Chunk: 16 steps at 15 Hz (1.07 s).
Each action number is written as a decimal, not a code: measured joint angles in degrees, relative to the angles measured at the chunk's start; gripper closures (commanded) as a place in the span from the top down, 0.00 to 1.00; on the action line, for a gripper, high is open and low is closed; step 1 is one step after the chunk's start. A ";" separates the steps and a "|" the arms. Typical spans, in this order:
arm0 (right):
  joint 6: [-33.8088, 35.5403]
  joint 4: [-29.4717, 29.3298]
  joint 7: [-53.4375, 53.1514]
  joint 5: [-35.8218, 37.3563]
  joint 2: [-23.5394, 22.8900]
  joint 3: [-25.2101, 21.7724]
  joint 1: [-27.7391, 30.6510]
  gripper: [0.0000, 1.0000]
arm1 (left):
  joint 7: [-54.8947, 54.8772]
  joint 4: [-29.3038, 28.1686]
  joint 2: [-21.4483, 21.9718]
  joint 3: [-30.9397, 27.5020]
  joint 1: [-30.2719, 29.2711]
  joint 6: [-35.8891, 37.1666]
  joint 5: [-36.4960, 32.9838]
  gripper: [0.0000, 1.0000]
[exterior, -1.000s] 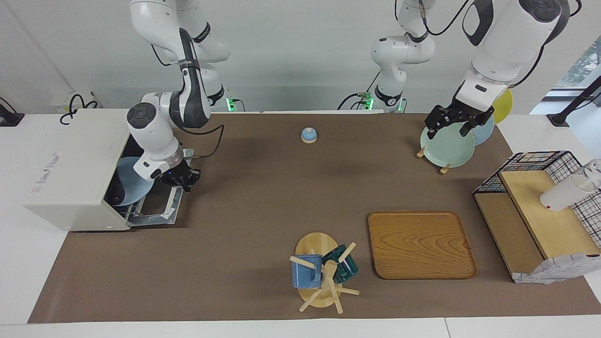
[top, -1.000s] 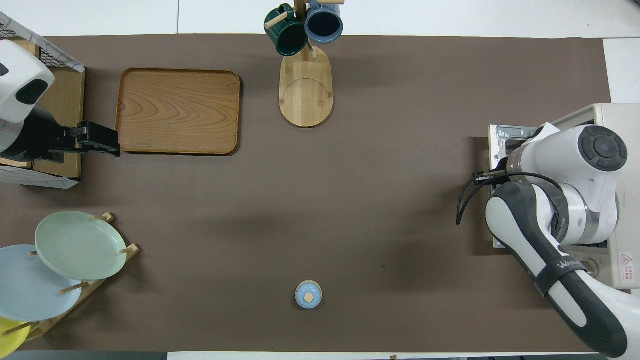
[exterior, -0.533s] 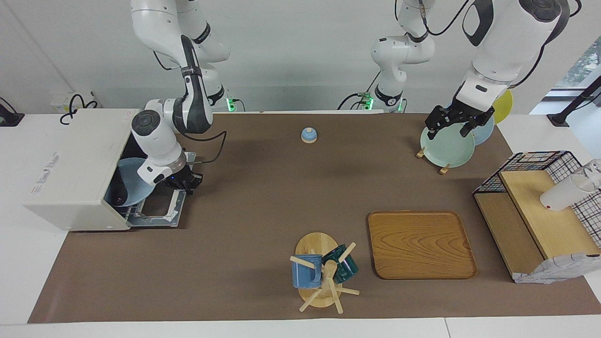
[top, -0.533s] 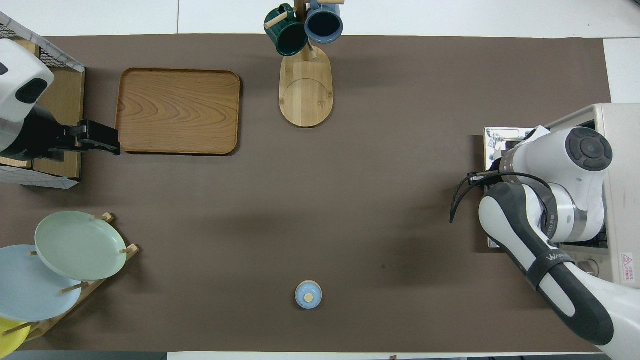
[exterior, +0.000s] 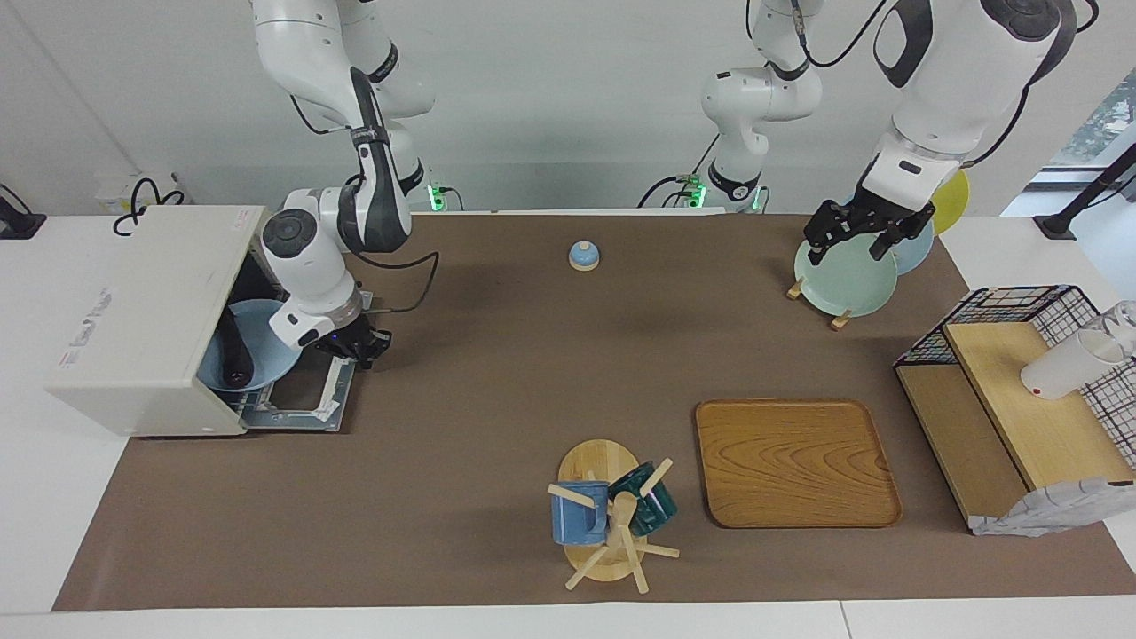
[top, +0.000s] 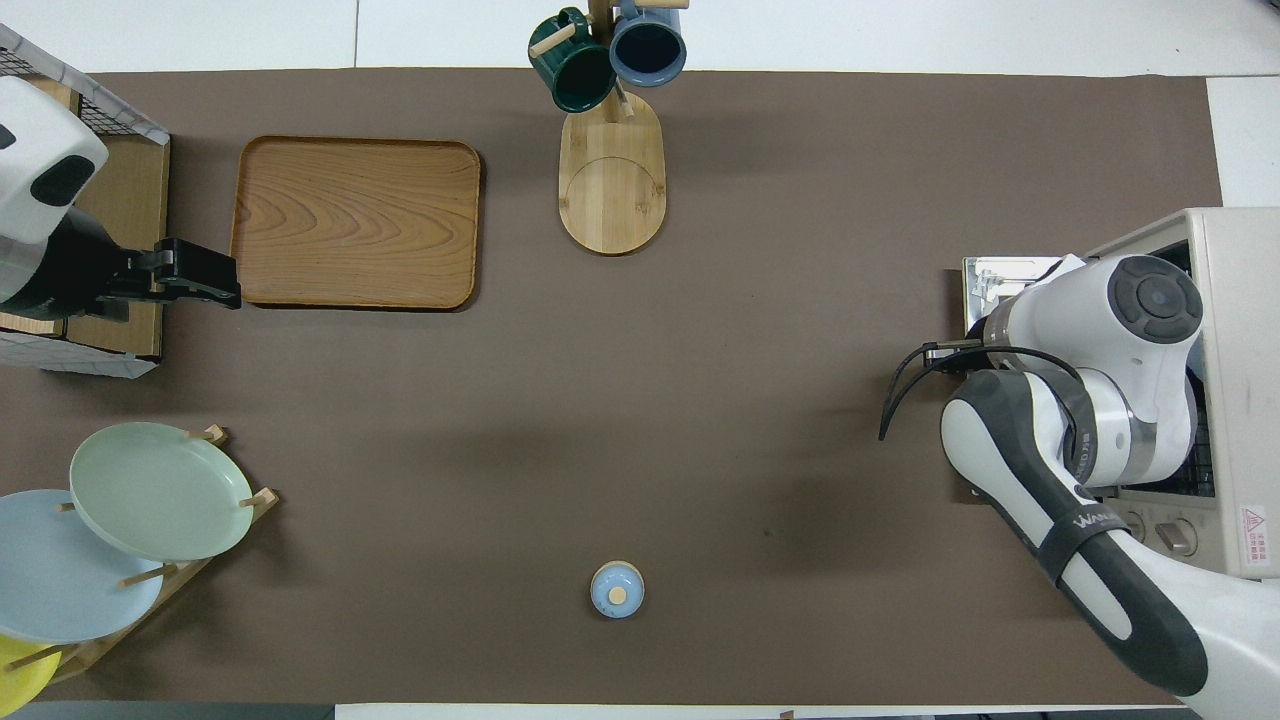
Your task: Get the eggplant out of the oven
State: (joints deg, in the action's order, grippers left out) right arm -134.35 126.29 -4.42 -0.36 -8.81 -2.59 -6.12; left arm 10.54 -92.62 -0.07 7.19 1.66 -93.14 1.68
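Note:
The off-white oven (exterior: 142,306) stands at the right arm's end of the table with its door (exterior: 297,401) folded down flat. A light blue plate (exterior: 257,342) sticks out of its mouth, and the dark eggplant (exterior: 232,351) lies on the plate. My right gripper (exterior: 348,346) is low over the open door at its outer edge and appears shut on it. In the overhead view the right arm (top: 1100,400) hides the plate and the eggplant. My left gripper (exterior: 854,238) hangs open and empty above the table near the wooden tray, waiting.
A small blue bell (exterior: 583,256) sits near the robots at mid-table. A mug tree (exterior: 612,519) with two mugs and a wooden tray (exterior: 794,461) lie farther out. A wire basket shelf (exterior: 1021,390) with a white cup stands at the left arm's end.
My right arm has drawn away from the oven mouth, and the blue plate has slid slightly outward, so more of the eggplant shows. The left arm has not moved.

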 measured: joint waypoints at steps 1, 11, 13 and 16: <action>0.55 -0.82 0.00 0.01 0.03 -0.04 0.00 0.22 | 0.00 -0.08 -0.13 -0.04 -0.17 -0.52 0.00 1.00; 19.66 -13.05 5.35 4.88 2.79 -1.20 2.93 0.71 | -0.01 -2.39 -6.60 0.04 -0.55 -9.92 0.00 1.00; 19.92 -13.26 9.22 4.92 2.83 -1.23 5.62 0.69 | -0.08 -2.40 -8.37 0.09 -0.55 -11.70 0.00 1.00; 16.49 -11.00 11.61 4.92 2.71 -1.27 7.82 0.63 | -0.35 -2.40 -9.56 0.13 -0.55 -12.79 0.00 1.00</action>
State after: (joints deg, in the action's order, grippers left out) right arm -117.86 115.29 7.19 4.56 -6.10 -3.86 1.70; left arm 10.18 -95.02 -9.63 7.32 1.10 -105.92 1.68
